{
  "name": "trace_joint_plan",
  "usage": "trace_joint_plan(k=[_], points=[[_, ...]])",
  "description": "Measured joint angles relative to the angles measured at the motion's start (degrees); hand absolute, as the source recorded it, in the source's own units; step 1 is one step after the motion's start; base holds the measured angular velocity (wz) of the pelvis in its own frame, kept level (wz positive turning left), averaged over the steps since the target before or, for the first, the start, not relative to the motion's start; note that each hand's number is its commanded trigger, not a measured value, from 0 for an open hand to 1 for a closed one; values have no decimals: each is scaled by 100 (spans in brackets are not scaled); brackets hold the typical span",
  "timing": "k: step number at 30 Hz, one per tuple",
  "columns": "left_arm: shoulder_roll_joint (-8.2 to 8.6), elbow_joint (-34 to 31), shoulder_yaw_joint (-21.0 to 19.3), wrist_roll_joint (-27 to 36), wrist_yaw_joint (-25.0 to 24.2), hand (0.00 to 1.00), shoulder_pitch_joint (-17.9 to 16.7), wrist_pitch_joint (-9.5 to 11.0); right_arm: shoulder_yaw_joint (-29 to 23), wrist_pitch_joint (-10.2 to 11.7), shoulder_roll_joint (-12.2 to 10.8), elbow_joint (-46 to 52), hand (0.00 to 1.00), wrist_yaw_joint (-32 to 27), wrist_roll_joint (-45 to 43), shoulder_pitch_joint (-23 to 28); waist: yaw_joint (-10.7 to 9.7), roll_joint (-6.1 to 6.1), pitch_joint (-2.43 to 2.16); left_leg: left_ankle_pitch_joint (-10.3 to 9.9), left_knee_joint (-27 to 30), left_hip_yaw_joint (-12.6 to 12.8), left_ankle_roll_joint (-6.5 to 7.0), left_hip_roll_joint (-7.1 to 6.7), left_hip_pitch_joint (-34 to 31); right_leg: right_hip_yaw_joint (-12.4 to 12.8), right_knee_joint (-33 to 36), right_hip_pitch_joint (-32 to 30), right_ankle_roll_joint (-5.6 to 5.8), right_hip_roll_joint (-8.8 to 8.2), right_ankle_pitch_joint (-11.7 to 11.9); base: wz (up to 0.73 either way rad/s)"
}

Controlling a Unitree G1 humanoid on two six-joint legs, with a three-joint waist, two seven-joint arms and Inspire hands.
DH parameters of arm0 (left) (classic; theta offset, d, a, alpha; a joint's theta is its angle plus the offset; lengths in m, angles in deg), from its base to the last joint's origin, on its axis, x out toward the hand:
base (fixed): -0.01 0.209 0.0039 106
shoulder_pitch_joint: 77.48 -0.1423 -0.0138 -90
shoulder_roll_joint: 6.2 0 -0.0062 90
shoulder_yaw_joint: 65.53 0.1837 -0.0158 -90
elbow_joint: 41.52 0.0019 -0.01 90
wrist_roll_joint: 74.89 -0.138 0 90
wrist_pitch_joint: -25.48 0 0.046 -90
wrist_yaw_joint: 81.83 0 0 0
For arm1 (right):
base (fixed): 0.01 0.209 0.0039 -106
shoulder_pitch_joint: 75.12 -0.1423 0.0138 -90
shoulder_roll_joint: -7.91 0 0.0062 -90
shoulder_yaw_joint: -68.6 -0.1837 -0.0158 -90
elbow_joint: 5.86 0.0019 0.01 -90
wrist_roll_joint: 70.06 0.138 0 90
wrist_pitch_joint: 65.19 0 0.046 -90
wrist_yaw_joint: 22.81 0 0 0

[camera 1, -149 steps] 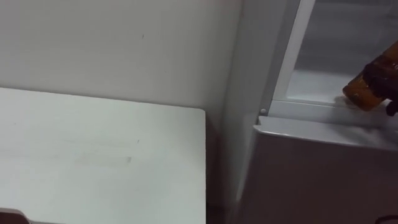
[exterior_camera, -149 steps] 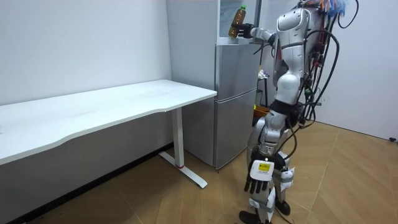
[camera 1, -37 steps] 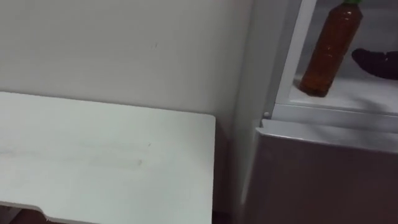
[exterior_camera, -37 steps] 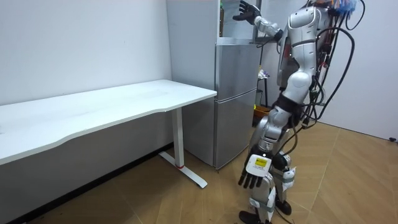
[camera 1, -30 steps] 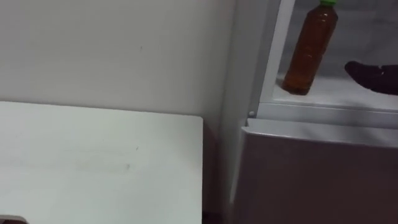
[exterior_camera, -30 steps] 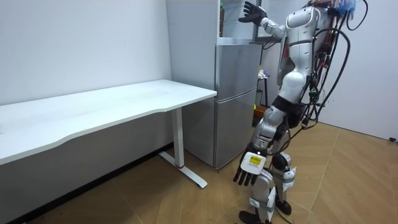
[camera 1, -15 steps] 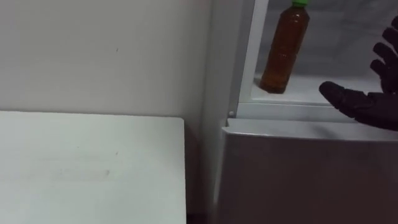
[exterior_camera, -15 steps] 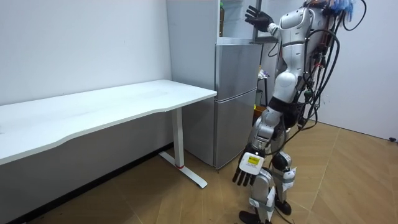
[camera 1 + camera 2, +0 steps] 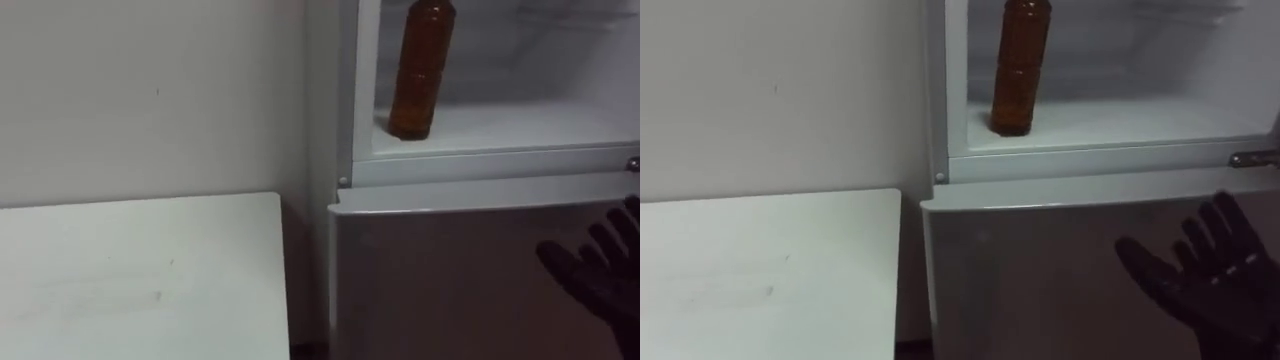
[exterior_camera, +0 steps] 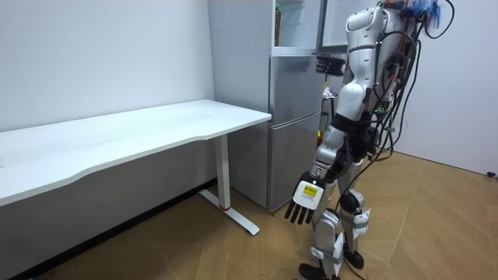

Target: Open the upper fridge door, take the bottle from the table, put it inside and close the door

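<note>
The bottle [image 9: 420,70] is in, upright at the upper fridge [image 9: 480,163] shelf's left front corner!
Eye views: right hand [image 9: 1205,272] spread and empty before the lower door [image 9: 450,270]. Room view: left hand [image 10: 303,202] hangs loose, empty; placement looks done, maybe only door-closing left.

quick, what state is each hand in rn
Left hand: open, empty, hanging low.
Right hand: open, empty, in front of the fridge door.

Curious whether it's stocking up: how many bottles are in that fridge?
1. A brown bottle stands upright at the left of the upper fridge shelf. The compartment's top and right end are cut off, so others may be hidden.
</note>
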Motion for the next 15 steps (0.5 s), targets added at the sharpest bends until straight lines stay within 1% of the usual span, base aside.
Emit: trace_joint_plan(k=[2,5,8,9,11,13,15], points=[[-4,22,2,30,-11,0,4,17,10,4,-52,-299,0,-121,-1,114,0,-5,-2,0,-7,37,0,-2,17,49,1,-18,0,0,-11,-10],[-5,20,-2,62,-53,0,2,41,9,7,-224,-495,0,-278,-20,364,-13,-12,-5,0,5,66,1,-9,24,87,2,-68,9,-7,-21,-5],[-18,-9,-1,47,-62,0,-3,44,20,17,-239,-593,0,-342,-133,611,-36,-21,-10,-4,2,72,7,-16,-2,95,12,-91,10,-11,-21,0],[-22,-9,8,51,-59,0,9,62,95,141,-237,-728,0,-360,-207,653,-26,-25,-10,-7,0,82,5,-15,4,103,7,-90,10,-8,-22,-4],[-38,5,12,55,-58,0,38,86,211,316,-240,-1154,0,-362,-236,668,-26,-44,-10,-18,-6,116,-3,-5,29,128,7,-83,10,-2,-22,-8],[-33,44,17,57,-60,0,65,88,300,321,-254,-1490,0,-378,-240,679,-14,-41,-10,-20,-28,137,-4,-4,49,144,9,-85,10,-2,-22,-7],[-23,110,18,65,-78,0,148,107,352,376,-363,-1878,0,-413,-337,675,-8,-25,-5,-25,-31,142,-4,4,35,143,3,-103,10,-3,-22,0]])
